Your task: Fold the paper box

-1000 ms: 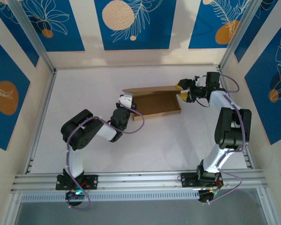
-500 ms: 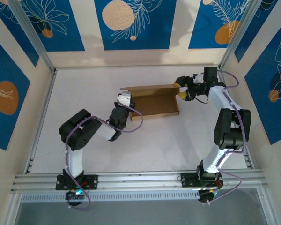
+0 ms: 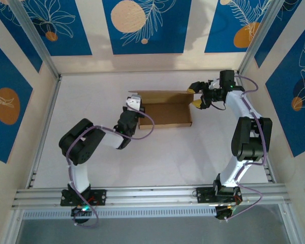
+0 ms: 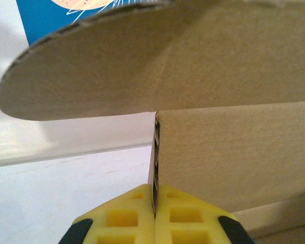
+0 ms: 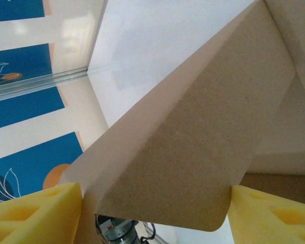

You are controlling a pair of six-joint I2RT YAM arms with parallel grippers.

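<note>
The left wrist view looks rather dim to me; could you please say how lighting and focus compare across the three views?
Left wrist: the flap of the paper box is shaded underneath, its corrugated edge sharp, the left end effector slightly soft. Right wrist: cardboard grain crisp, the right end effector blurred at the corners, the table washed out. Top external: even light, faint shadows.

The white table (image 3: 91,91) forms the floor of a small booth. Beyond its far edge stands a cream back wall (image 3: 96,61) hung with blue panels (image 3: 142,25) (white leaf outlines and pale orange discs are printed on them). The left wall (image 3: 10,101) and right wall (image 3: 295,91) flanking the table carry the same pattern. Slanting aluminium posts (image 3: 33,38) rise from the table's far corners, and an aluminium rail (image 3: 152,195) runs along its near edge. The light is soft and even.
</note>
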